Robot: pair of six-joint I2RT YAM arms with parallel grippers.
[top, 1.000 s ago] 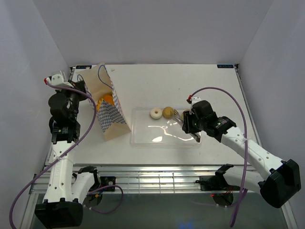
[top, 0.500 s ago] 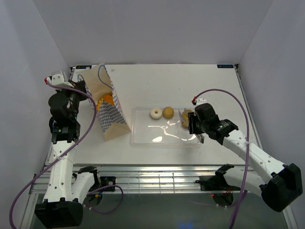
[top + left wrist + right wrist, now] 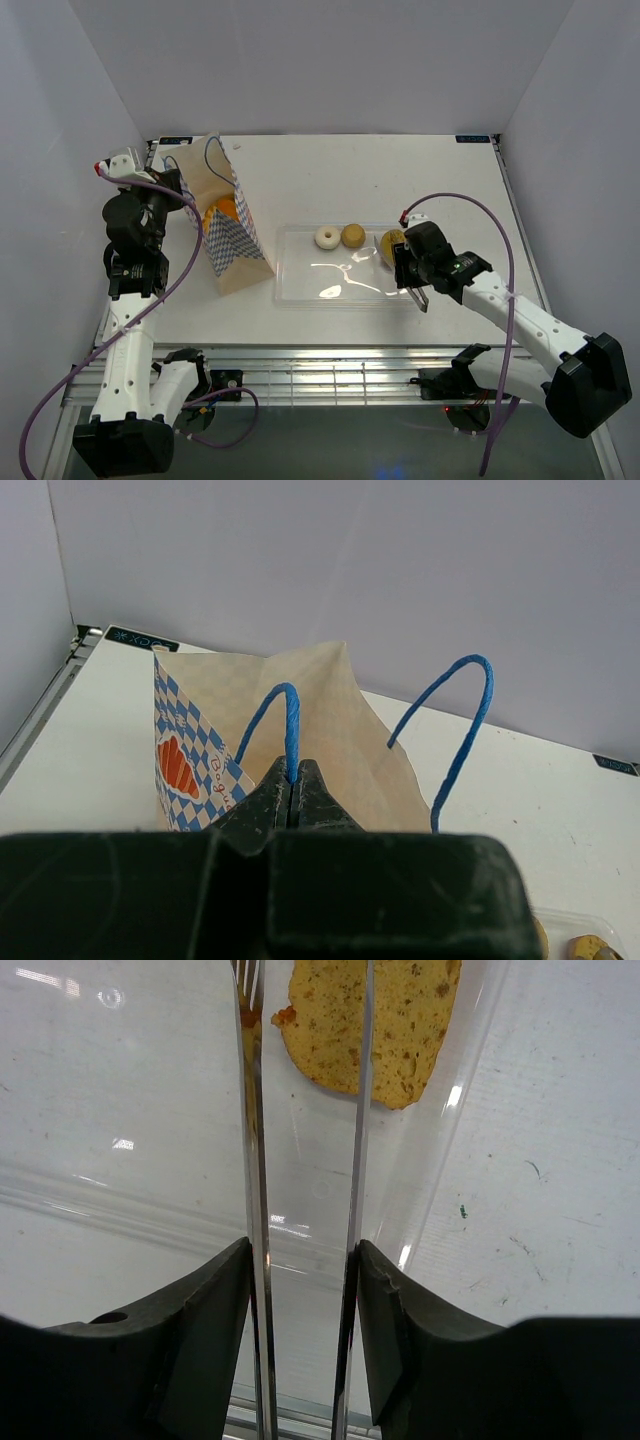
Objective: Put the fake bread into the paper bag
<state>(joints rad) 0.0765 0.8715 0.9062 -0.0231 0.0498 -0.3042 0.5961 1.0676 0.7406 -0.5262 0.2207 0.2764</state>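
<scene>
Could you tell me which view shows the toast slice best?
The right wrist view: the toast slice is large at the top, speckles clear. The top view shows only a small tan patch in the tray. The left wrist view shows nothing clear of it.

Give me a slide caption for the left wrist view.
Left end effector pinches one blue cord handle of the chequered paper bag standing on the white table.

Lab test cell: white walls (image 3: 320, 60), aluminium frame (image 3: 330, 372).

White-and-black arms (image 3: 520, 318), purple cables (image 3: 455, 196) (looping)
</scene>
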